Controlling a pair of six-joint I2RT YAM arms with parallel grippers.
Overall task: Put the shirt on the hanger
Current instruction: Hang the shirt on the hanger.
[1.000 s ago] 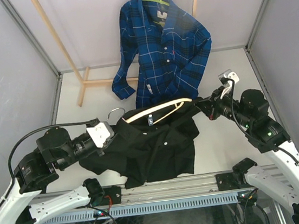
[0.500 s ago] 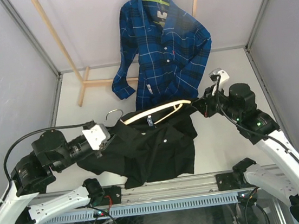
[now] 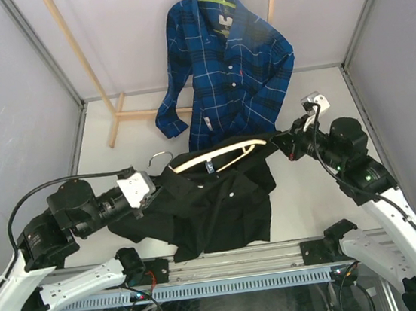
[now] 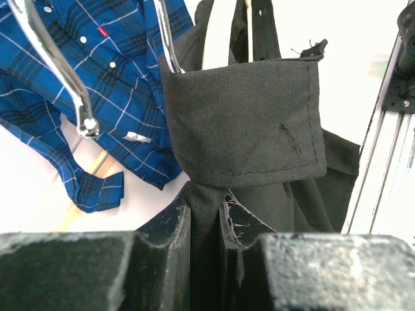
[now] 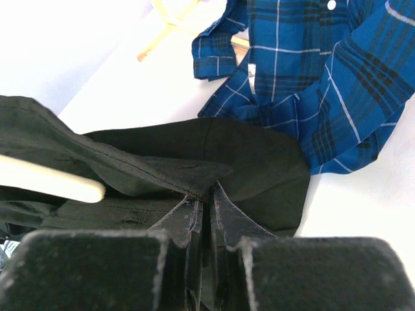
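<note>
Shirt (image 3: 216,209) is going onto the hanger (image 3: 219,154), pinched tight by left gripper (image 4: 206,210) and right gripper (image 5: 206,208); next, I think, stretch its shoulders over both ends.

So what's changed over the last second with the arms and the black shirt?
The right end effector drifted left toward the hanger, then eased back right, nearly to where it started. The left end effector shifted only slightly. Both stayed shut on the shirt; nothing was grabbed or released. The hanger barely moved, and the blue plaid shirt hangs unchanged.
</note>
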